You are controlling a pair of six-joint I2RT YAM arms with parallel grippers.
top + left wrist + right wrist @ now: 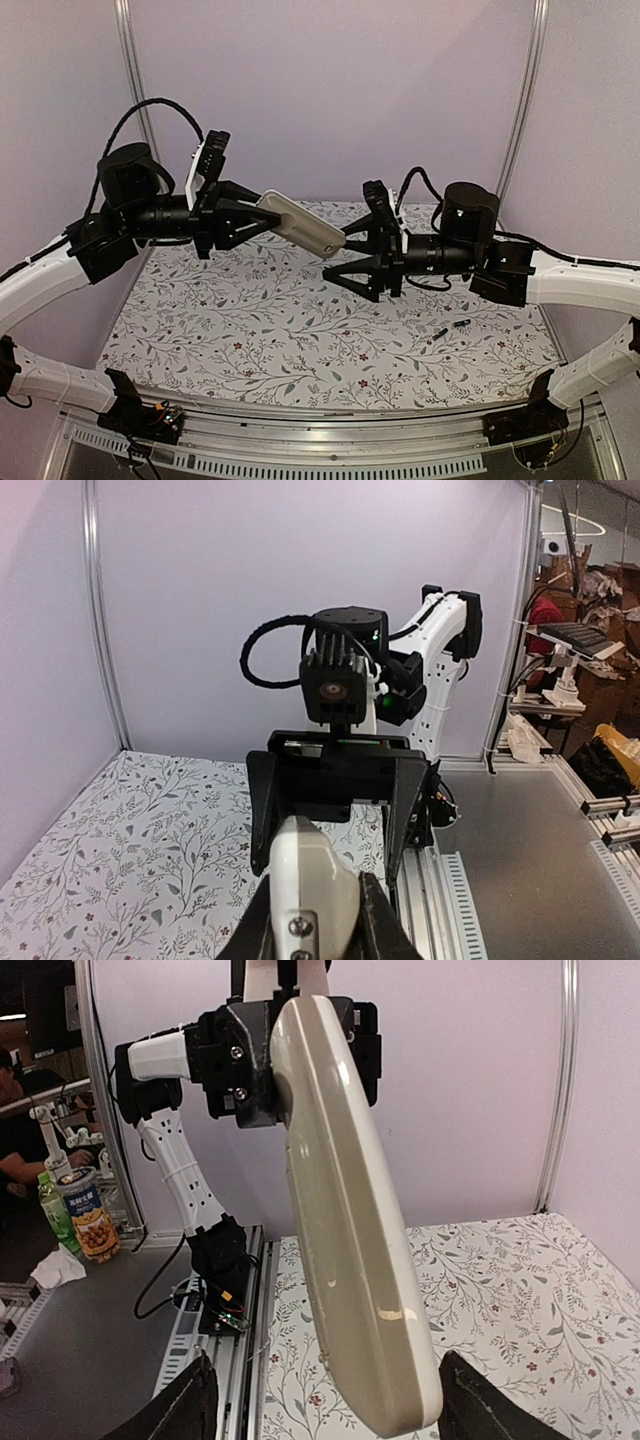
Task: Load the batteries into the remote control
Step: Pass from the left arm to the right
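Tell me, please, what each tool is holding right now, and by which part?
The left tool is shut on the remote control, gripping one end of it. The right tool stands open around the other end, holding nothing.

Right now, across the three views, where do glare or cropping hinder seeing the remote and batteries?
Right wrist: the remote control shows a small glint on its glossy edge; top external: even light, but the batteries look tiny; left wrist: remote cropped at the bottom edge.

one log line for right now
left gripper: shut on remote control, midair | right gripper: open around its free end | batteries: on table
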